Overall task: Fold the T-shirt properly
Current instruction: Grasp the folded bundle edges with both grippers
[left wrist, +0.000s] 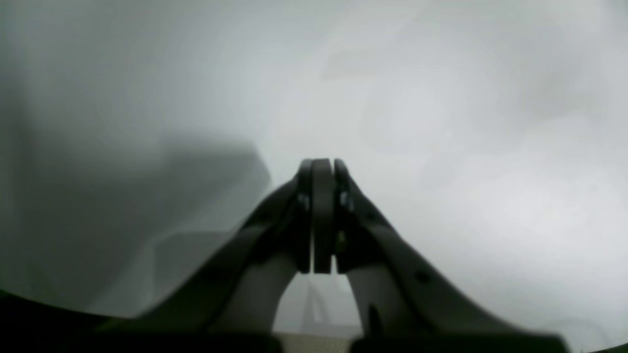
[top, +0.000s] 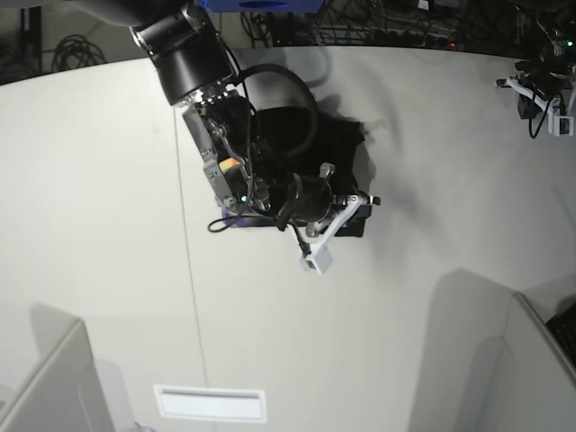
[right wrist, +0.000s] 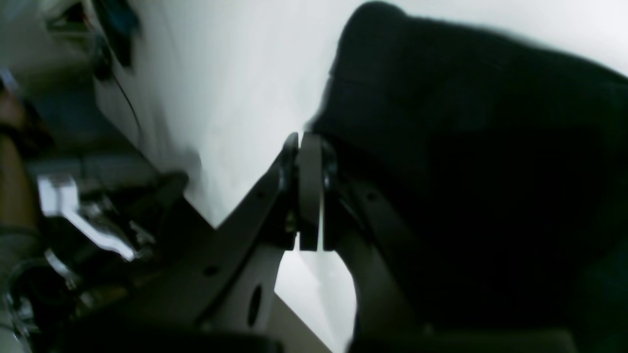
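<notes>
The black T-shirt (top: 335, 144) lies folded into a compact dark bundle at the middle of the white table (top: 432, 225), with a thin strip of purple print at its near edge. In the right wrist view it fills the right side (right wrist: 466, 147). My right gripper (right wrist: 310, 139) is shut, its tips at the bundle's edge; I see no cloth between the jaws. In the base view it sits at the bundle's near right corner (top: 364, 200). My left gripper (left wrist: 322, 164) is shut and empty over bare table, and its arm is at the far right edge (top: 540, 85).
A seam (top: 189, 270) runs down the table left of the shirt. A white rectangle (top: 210, 403) lies at the front. Grey panels stand at the front left (top: 49, 387) and front right (top: 531, 360). Cables lie beyond the back edge (top: 378, 27).
</notes>
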